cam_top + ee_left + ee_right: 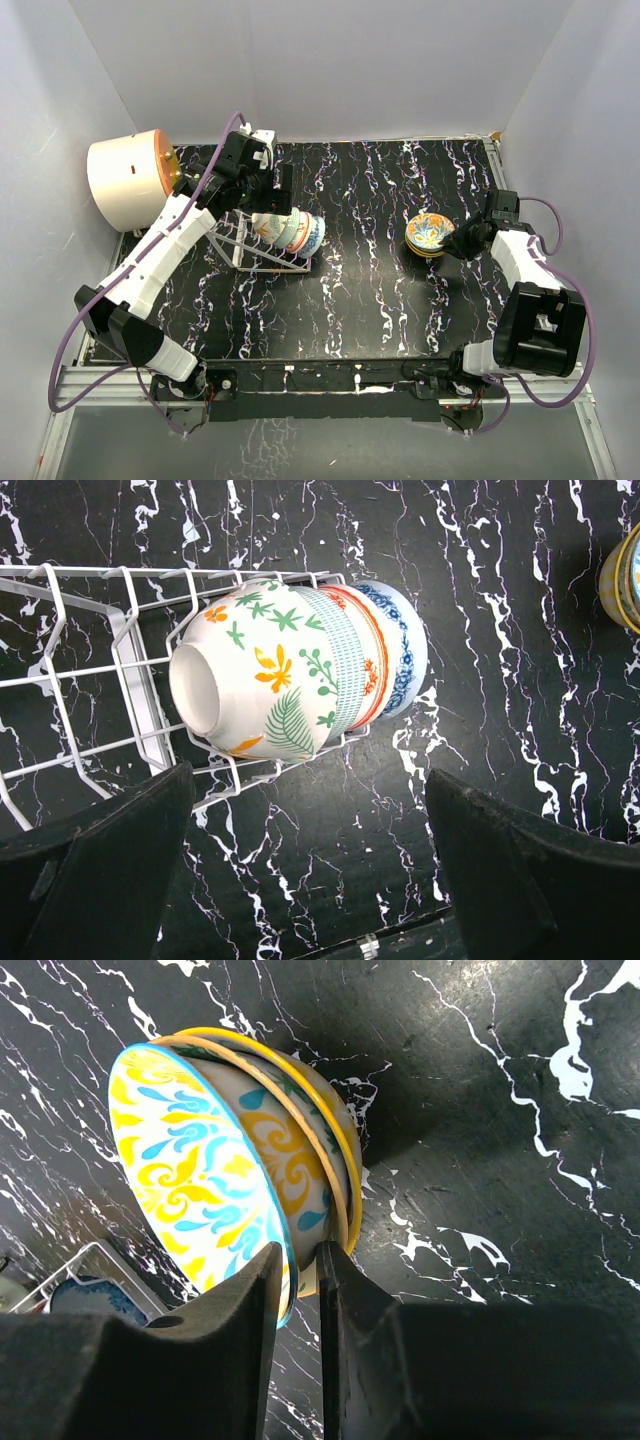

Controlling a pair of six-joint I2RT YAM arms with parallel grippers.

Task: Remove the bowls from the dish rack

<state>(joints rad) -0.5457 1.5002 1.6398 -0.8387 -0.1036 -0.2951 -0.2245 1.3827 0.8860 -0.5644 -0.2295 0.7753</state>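
Left end effector (pixel 310 775) gapes over dish rack (pixel 135 695) holding bowls (pixel 270 670).

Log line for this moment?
left gripper open over bowls in dish rack | right gripper part open astride top bowl rim | unload unfinished

Black marbled table (pixel 360 300) from above. At 9 o'clock a rack (pixel 236 256) holds bowls (pixel 295 232) on their sides, the left gripper (pixel 272 190) at their 12 o'clock. A stack (pixel 430 232) of bowls sits at 3 o'clock, the right gripper (pixel 460 240) touching its 3 o'clock edge; a cream cylinder (pixel 125 180) at 10 o'clock.
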